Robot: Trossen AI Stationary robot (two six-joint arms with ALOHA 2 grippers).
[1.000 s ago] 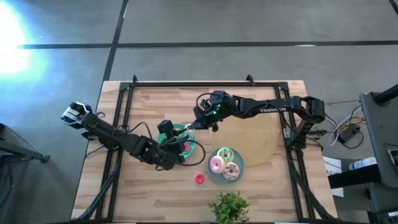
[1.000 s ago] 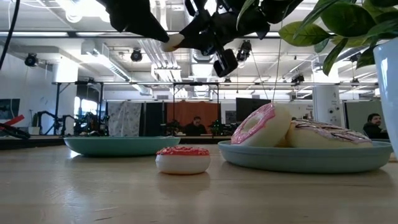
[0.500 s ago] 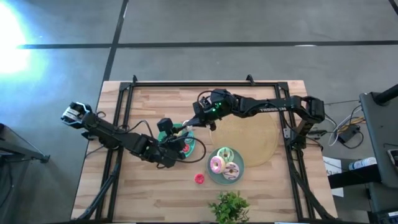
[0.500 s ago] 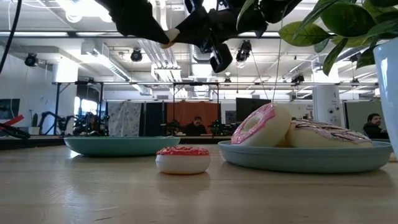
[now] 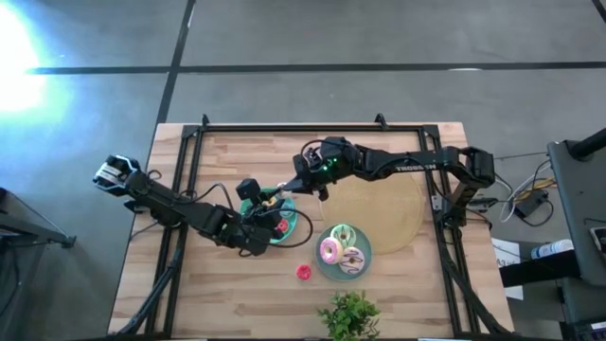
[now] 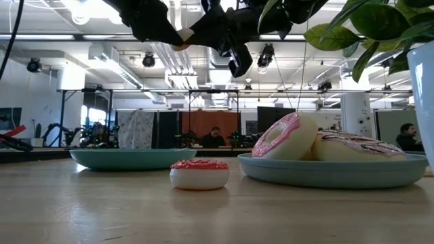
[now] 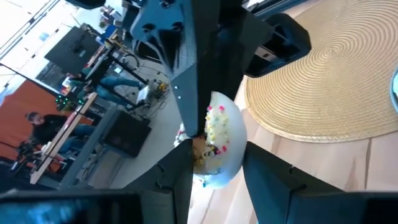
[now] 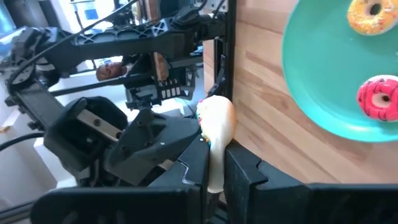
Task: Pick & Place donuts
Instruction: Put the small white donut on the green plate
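Observation:
A small white donut with yellow and pink sprinkles (image 7: 219,142) is up in the air between both grippers, above the far rim of the left teal plate (image 5: 294,225). My left gripper (image 5: 272,201) and my right gripper (image 5: 287,189) meet at it, only the right one shut on it. That plate holds an orange-yellow donut (image 8: 367,14) and a red one (image 8: 380,96). The right teal plate (image 5: 320,267) carries the pink donut (image 5: 329,250), the green one (image 5: 341,233) and the white-purple one (image 5: 352,260). A small red donut (image 5: 304,272) lies flat on the table. My left gripper has the white donut (image 7: 227,162) between its two part-open fingers, coming up at a slant from the table's left and near side; the donut is lifted clear. My right gripper pinches the same donut (image 8: 214,134) across its flat faces, reaching in from the table's right; the donut is edge-on between its fingers.
The large tan woven mat (image 5: 383,213) lies on the table's right half, under the right arm. A potted plant (image 5: 348,315) stands at the near edge. A black frame (image 5: 284,128) runs around the table. People (image 6: 214,137) sit in the room beyond.
The two grippers have drawn a little closer together over the left plate's far rim, the left one shifting toward the far edge. In the low view the white donut has risen slightly.

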